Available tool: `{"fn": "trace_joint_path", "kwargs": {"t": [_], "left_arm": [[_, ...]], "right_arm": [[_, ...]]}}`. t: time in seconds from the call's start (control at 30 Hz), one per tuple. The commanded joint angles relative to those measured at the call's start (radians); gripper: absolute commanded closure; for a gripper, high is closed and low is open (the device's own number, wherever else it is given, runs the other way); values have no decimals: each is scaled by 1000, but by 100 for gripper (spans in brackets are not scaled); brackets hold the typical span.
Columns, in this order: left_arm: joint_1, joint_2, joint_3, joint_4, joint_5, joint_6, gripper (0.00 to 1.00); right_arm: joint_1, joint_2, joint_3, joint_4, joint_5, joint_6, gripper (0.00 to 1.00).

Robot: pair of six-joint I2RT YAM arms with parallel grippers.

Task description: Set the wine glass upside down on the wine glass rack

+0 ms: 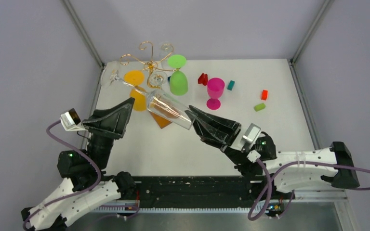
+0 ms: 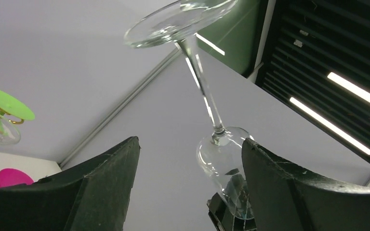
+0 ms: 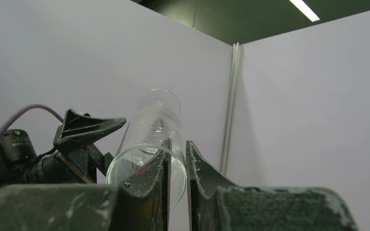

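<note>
Glass (image 1: 169,109) hangs tilted just in front of the rack (image 1: 150,65), foot toward it, right gripper (image 1: 191,114) pinching its thin rim, left gripper (image 2: 191,141) gaping empty alongside: light, slick, brittle, so the stem looks safer.

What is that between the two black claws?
A clear long-stemmed wine glass, tilted: the right claw grips its rim, and the open left claw sits near it. The top view shows this.
</note>
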Motion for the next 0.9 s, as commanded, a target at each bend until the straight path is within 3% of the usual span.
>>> {"fn": "trace_joint_path", "kwargs": {"t": [0.0, 0.17, 0.47, 0.6, 0.7, 0.87], "left_arm": [[3, 22, -13, 101, 14, -59, 19], [3, 37, -11, 149, 4, -111, 28], [2, 87, 11, 184, 41, -157, 32], [3, 92, 6, 192, 33, -181, 47], [3, 97, 8, 194, 31, -191, 64], [3, 109, 20, 180, 36, -203, 72]], "right_arm": [[39, 36, 12, 270, 13, -56, 100], [83, 93, -6, 371, 30, -137, 100], [144, 147, 0, 418, 46, -197, 100], [157, 159, -14, 462, 56, -213, 100], [163, 170, -23, 487, 58, -220, 100], [172, 185, -33, 523, 80, -223, 100]]}}
